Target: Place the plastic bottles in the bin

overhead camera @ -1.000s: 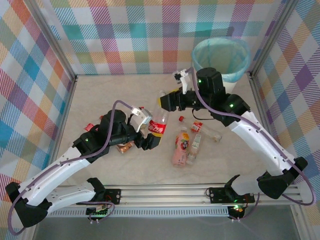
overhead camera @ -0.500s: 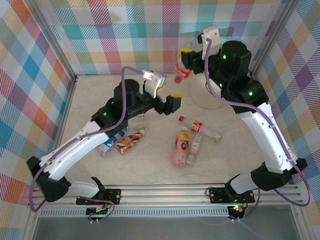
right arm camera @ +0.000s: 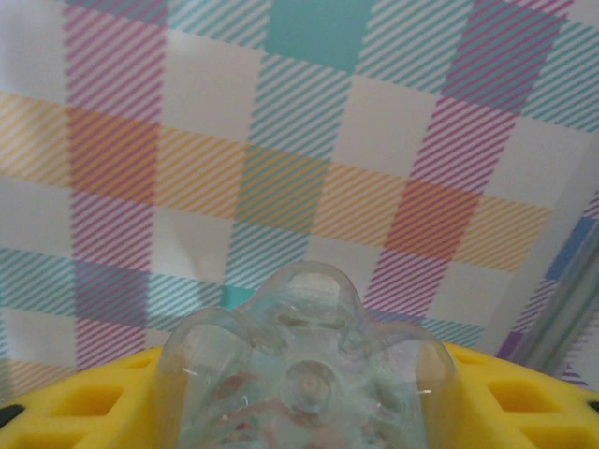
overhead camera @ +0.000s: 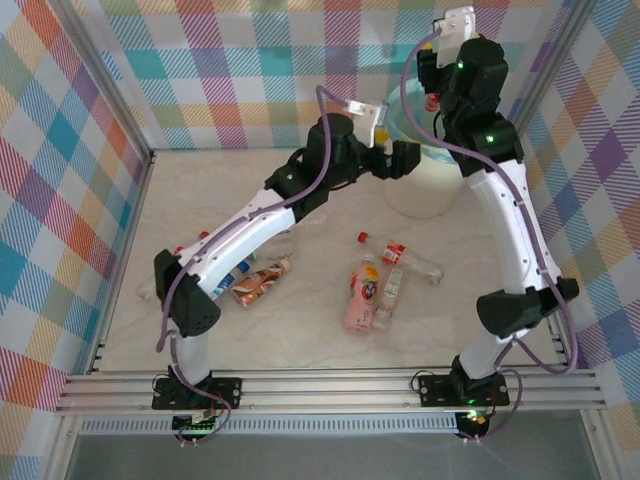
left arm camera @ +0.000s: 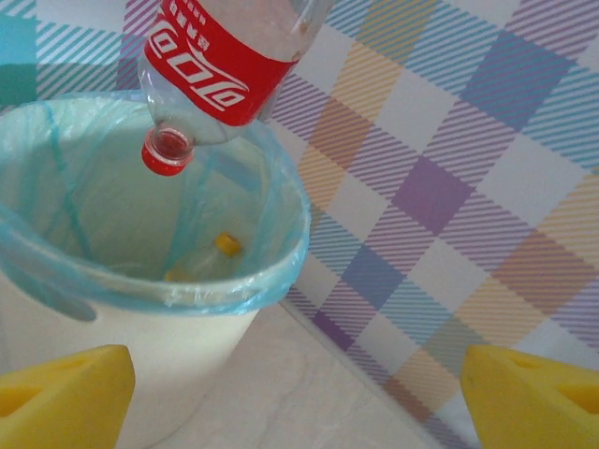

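Reaching from the 7 o'clock base toward 1 o'clock with the left arm, elbow folded low at 8 o'clock. Holding the left gripper with yellow fingers spread wide, nothing between them. Standing near-upright at 3 o'clock with the right arm, wrist tipped over at 1 o'clock. Clamping the right gripper around a plastic bottle, cap down.

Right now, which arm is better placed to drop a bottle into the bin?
Right. The right pincer grips a clear bottle, cap down, above the bin; the left pincer is open and empty.
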Controlling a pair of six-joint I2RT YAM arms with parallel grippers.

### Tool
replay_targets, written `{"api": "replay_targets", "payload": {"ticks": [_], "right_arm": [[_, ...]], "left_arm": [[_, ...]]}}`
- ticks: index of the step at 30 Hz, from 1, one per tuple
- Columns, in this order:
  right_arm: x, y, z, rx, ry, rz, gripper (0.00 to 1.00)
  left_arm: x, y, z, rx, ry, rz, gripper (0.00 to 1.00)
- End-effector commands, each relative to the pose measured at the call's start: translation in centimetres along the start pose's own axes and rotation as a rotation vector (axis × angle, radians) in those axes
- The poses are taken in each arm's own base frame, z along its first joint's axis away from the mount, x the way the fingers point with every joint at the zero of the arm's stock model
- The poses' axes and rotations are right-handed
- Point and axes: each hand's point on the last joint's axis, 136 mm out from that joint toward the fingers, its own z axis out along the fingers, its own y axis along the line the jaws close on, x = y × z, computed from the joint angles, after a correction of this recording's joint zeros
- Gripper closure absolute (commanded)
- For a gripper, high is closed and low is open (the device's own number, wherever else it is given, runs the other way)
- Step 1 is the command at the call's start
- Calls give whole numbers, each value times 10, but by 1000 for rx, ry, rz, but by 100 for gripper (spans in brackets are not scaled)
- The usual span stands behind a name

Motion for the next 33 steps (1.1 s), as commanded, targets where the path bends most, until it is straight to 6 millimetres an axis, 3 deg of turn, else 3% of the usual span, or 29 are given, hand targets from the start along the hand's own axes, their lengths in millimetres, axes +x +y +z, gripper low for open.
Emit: {"api": "replay_targets", "payload": {"ticks": [1,3,10,22,33], "right_arm": [[14,-11,14,60,55,-17,51],[29,-6,20,56,98,-12,50],[65,2,20,47,227,54,51],[133,23,9,10,428,153,47],[168,34,14,10,511,139,41]], "left_arm": [[-15,8,14,2,-9,-85,11],[-20,12,24,-5,-6,-111,11],[4,42,47,-78,81,-208,15],[47,69,43,-162,209,-224,16],[54,76,41,-175,214,-241,16]]}}
